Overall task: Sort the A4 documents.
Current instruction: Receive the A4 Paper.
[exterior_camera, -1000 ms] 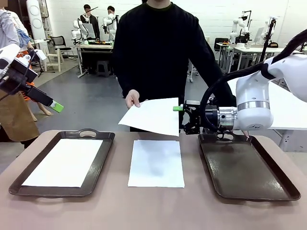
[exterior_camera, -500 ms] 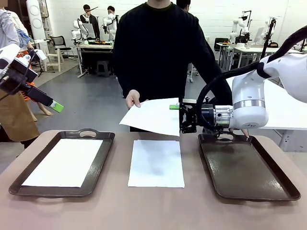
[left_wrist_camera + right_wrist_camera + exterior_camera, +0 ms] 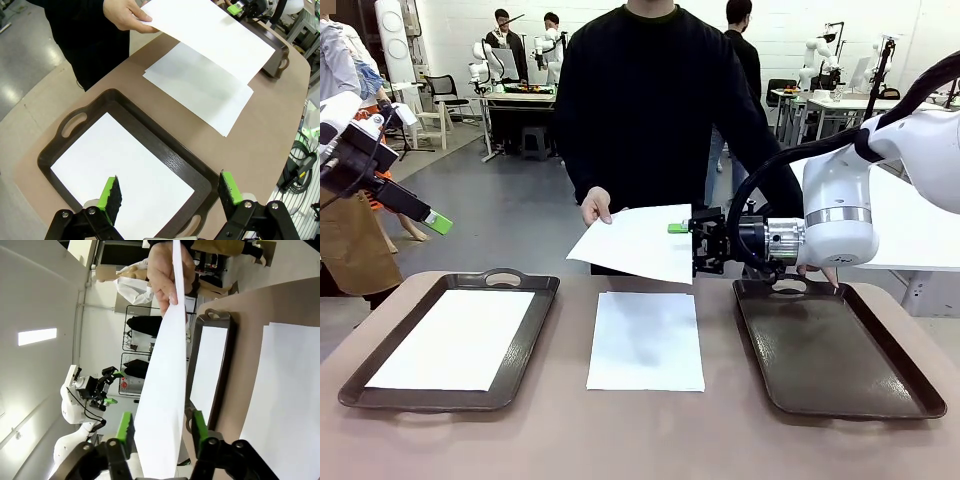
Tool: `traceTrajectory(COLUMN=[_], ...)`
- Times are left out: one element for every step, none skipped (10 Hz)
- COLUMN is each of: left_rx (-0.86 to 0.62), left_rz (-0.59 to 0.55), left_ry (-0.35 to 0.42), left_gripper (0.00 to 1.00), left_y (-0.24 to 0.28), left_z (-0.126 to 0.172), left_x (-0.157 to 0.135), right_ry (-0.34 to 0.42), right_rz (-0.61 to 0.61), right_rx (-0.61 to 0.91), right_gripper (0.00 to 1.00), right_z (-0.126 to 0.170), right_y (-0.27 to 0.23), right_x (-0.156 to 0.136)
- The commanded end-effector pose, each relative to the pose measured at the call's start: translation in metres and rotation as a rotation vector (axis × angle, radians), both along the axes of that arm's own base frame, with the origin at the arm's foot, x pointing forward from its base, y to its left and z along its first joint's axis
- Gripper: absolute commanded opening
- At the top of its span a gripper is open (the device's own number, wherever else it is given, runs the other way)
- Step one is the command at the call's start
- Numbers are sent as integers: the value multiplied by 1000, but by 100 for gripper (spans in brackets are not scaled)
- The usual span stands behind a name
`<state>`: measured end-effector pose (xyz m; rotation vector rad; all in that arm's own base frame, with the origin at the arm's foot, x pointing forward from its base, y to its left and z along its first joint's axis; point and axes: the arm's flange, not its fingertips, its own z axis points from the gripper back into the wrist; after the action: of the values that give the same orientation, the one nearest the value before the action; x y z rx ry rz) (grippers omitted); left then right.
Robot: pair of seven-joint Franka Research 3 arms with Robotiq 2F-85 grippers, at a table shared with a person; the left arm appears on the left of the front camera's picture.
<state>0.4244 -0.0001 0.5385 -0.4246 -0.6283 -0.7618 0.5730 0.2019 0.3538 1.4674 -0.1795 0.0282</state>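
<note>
Right gripper [image 3: 161,429]: jaws spread either side of the sheet [image 3: 638,242] edge, not yet pinching | sheet: in the air above the table, far corner in person's hand [image 3: 596,206] | step: handover | next: probably clamp firmly, then carry to right tray [image 3: 840,350]

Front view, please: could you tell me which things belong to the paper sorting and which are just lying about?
Job: left tray, right tray, held sheet, sheet on the table, sheet in the left tray, right claw, person's hand.
Lying about: chair, far desk, side table.
</note>
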Motion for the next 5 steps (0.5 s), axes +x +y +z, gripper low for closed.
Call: traceTrajectory(left_rx=[-12,-12,-12,-12,-12], left_rz=[-12,-12,-12,-12,-12], left_ry=[-13,-13,-13,-13,-13], left_gripper=[100,100,100,100,100], left_y=[0,0,0,0,0], left_z=[-1,-1,-1,-1,-1], left_x=[0,0,0,0,0], right_ry=[17,25,26,29,37], right_rz=[-4,-1,-1,-7,-11], right_rx=[33,34,35,30,30], right_gripper=[45,30,27,11,9], right_z=[0,0,0,-1,-3], right_y=[5,8,10,10,10], right_x=[4,3,2,3,3])
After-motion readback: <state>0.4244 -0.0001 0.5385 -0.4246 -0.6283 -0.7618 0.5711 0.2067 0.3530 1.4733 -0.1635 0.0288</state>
